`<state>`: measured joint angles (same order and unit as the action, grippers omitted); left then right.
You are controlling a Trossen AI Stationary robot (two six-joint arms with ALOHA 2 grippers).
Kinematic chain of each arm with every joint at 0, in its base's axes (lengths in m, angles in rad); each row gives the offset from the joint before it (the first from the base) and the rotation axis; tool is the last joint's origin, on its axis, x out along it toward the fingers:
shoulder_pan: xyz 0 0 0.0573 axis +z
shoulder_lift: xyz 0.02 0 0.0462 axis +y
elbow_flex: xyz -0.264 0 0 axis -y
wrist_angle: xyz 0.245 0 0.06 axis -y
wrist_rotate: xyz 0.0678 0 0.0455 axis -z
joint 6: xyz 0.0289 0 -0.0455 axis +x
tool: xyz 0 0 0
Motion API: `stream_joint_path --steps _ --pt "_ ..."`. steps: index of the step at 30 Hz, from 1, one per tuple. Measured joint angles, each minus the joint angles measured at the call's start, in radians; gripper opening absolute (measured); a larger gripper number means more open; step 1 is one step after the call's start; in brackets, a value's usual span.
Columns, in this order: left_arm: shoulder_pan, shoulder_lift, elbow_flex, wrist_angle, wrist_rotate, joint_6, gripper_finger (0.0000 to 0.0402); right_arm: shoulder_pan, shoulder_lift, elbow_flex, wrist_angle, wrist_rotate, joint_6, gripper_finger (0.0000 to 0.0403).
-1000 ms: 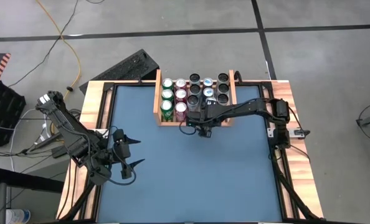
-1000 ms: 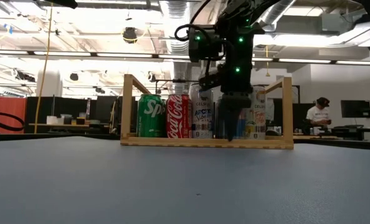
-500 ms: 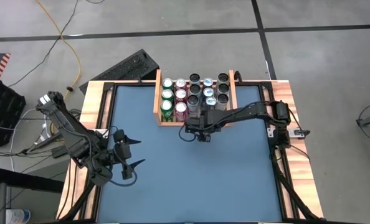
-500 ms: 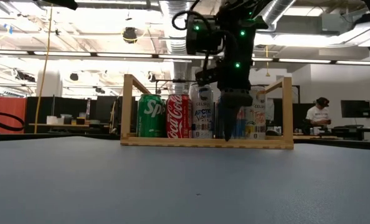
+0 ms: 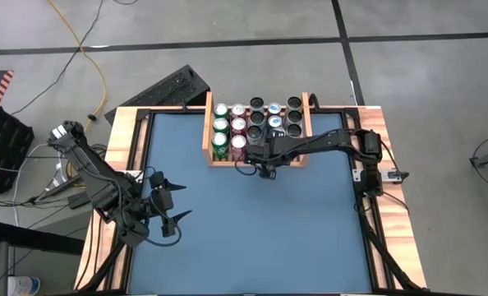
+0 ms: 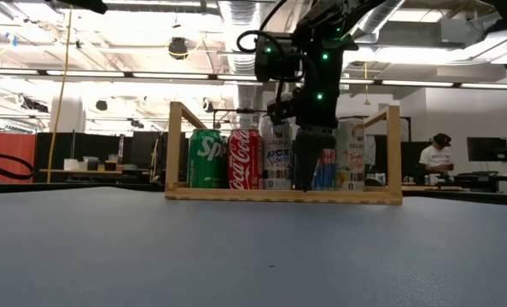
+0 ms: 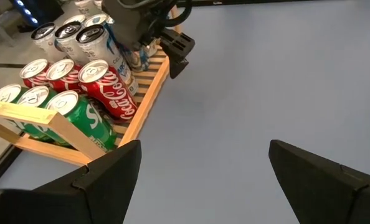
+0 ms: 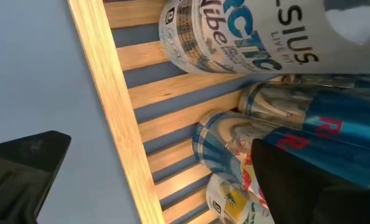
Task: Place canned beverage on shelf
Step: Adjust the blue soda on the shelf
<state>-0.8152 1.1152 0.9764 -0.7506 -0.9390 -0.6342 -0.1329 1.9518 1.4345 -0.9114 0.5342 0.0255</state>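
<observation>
The light-wood shelf [image 5: 207, 131] stands at the table's far middle and is filled with rows of cans: green Sprite [image 6: 207, 159], red Coca-Cola [image 6: 244, 159], white Celsius [image 8: 247, 37] and blue Red Bull [image 8: 322, 124]. My right gripper [image 5: 264, 169] hangs open at the shelf's near wall [image 8: 110, 112], pointing steeply down. One finger [image 8: 23, 168] is over the blue table outside that wall; the other [image 8: 297, 186] is over the cans. Nothing shows between them. My left gripper [image 5: 172, 200] waits open above the table's left near part.
The blue table top [image 5: 252, 230] lies bare in front of the shelf. A wooden border [image 5: 129, 131] frames the table. A dark flat device [image 5: 170, 86] lies on the floor beyond the far left corner. In the low view a person [image 6: 433, 158] stands in the room behind.
My right gripper has drawn a little toward the table's near edge and then come back toward the shelf's near wall, staying open. The cans and the shelf have not moved.
</observation>
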Motion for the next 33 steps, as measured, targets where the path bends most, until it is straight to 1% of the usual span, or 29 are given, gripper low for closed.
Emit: stream_joint_path --steps 4,7,9,11,15,16,20,29,33 --pt "0.000 0.000 0.000 0.000 0.001 -0.002 0.0341 0.015 0.000 0.000 -0.033 -0.030 0.048 0.0274" --pt "0.000 0.000 0.000 0.000 0.015 -0.001 0.0341 0.044 0.000 0.000 -0.111 -0.034 0.074 0.0274" --pt "0.000 0.000 0.000 0.000 0.016 0.000 0.0341 0.061 0.000 0.000 -0.155 -0.005 0.119 0.0274" --pt "0.000 0.000 0.000 0.000 0.014 0.001 0.0341 0.078 0.000 0.000 -0.162 0.041 0.161 0.0274" --pt "0.000 0.000 0.000 0.000 0.011 0.002 0.0341 0.101 -0.014 0.000 -0.150 0.153 0.162 0.0274" --pt "0.000 0.000 0.000 0.000 0.011 0.002 0.0341 0.101 -0.015 0.001 -0.156 0.166 0.161 0.0274" --pt "0.000 0.000 0.000 0.000 0.010 0.001 0.0341 0.082 -0.013 0.000 -0.188 0.168 0.172 0.0274" --pt "0.000 0.000 0.000 0.000 0.010 0.000 0.0341 0.011 -0.013 0.000 -0.172 0.169 0.178 0.0274" --pt "0.000 0.000 0.000 0.000 0.010 -0.002 0.0341 0.013 -0.013 0.000 -0.165 0.157 0.185 0.0274"
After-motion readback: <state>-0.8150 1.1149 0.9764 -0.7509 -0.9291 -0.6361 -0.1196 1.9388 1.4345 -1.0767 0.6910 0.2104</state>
